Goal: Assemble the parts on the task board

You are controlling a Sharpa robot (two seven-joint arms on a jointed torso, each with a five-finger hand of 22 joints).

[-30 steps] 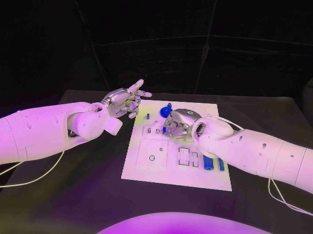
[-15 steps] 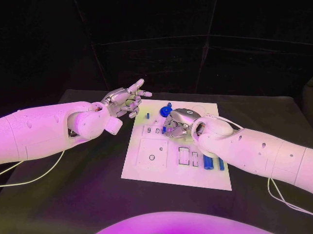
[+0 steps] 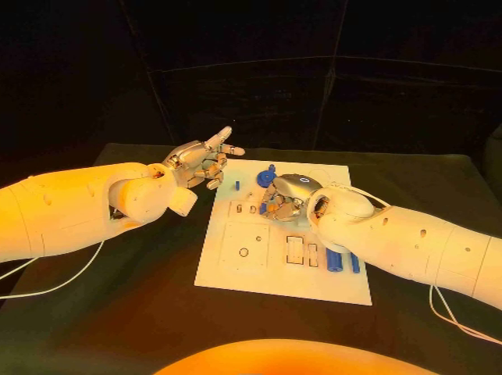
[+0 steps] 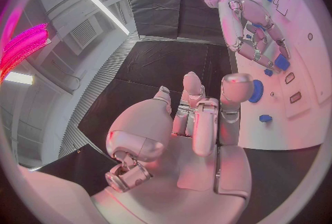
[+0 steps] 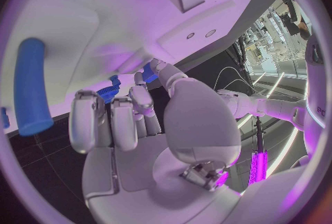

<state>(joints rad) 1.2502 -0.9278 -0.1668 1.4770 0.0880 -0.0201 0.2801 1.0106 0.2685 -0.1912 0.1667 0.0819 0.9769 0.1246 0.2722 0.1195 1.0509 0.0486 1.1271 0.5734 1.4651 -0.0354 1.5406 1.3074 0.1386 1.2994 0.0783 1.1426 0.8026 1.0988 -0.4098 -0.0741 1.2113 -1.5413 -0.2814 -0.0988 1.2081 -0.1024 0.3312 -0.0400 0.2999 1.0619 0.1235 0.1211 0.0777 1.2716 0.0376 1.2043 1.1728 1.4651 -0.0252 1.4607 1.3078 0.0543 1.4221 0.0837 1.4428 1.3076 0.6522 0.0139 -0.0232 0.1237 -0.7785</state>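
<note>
Pinching a small blue part [image 4: 281,61] in the right hand [image 3: 283,200] above the task board [image 3: 251,269], probably to seat it, left hand [image 3: 201,162] empty, fingers spread aside

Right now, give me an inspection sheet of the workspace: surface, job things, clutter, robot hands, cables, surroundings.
Surface: black table, with the white task board lying flat in the middle.
Job's things: blue round part at the board's far end; a small blue peg beside it; two long blue pieces near the board's right edge.
Clutter: nothing seen.
Robot hands: left robot hand raised off the board's left far corner, fingers apart, holding nothing. Right robot hand above the board, fingers curled; whether it holds a part cannot be told.
Cables: a white cable trails under the left arm, another under the right.
Surroundings: dark curtain behind.
</note>
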